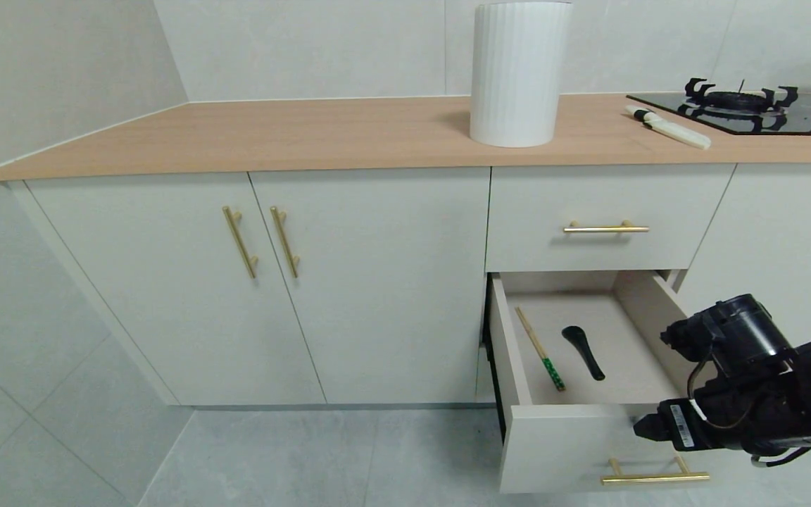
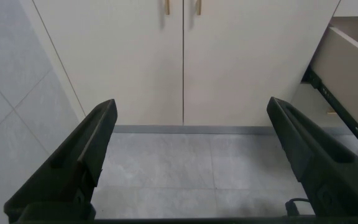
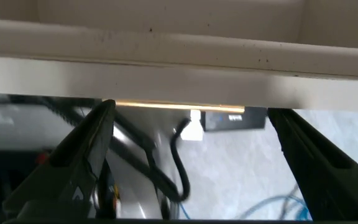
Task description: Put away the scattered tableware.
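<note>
Head view: chopsticks [image 1: 541,350] and spoon [image 1: 583,351] lie in the drawer [image 1: 567,443] beyond the released right tool [image 3: 189,111].

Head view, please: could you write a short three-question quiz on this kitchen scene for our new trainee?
1. True or false: the lower drawer stands open.
2. What lies on the countertop beside the hob? A. a pale knife B. a fork C. a plate
3. Name the two items that lie inside the lower drawer.

Key: 1. True. 2. A. 3. The chopsticks and the black spoon.
</note>
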Controlling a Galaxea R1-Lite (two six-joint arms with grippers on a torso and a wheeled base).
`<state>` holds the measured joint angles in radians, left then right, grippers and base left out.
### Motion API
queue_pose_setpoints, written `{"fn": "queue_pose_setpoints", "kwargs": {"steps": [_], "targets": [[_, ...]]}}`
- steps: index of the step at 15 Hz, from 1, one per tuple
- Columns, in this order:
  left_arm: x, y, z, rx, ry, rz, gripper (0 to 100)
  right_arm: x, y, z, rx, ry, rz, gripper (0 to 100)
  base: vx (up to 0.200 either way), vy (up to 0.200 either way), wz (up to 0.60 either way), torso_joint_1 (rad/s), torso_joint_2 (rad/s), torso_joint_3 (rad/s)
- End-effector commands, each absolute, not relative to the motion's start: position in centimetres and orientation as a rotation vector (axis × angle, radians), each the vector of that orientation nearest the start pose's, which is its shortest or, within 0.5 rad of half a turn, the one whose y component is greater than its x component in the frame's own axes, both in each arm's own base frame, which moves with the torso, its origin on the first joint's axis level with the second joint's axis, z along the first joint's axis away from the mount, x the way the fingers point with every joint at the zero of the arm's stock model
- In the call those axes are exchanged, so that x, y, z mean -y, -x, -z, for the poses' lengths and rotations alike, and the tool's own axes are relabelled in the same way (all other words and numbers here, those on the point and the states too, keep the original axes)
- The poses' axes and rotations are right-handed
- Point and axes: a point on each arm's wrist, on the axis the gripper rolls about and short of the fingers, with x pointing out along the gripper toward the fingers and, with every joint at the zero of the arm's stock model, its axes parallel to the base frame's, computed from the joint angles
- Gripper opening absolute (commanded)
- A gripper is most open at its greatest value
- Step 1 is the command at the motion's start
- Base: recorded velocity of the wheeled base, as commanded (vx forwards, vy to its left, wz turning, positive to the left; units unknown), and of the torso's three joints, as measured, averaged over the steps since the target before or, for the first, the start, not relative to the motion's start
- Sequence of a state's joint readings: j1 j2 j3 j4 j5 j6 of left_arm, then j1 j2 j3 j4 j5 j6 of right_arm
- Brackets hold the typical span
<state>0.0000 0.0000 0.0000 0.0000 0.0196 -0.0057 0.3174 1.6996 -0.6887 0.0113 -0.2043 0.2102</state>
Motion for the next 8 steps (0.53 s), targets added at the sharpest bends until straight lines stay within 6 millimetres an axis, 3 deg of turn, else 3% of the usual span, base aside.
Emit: {"fn": "queue_pose_setpoints", "kwargs": {"steps": [1, 8], "targets": [[0.0, 2.3, -7.5, 0.000, 0.006, -0.020, 100, -7.3, -24.0, -9.9, -0.984, 0.062, 0.006, 100, 0.000, 0.000, 0.00, 0.000, 0.00, 0.000], [0.0, 2.3, -7.5, 0.000, 0.006, -0.020, 100, -7.6, -26.2, -6.8, -0.832, 0.040, 0.053, 100, 0.000, 0.000, 0.00, 0.000, 0.00, 0.000]]}}
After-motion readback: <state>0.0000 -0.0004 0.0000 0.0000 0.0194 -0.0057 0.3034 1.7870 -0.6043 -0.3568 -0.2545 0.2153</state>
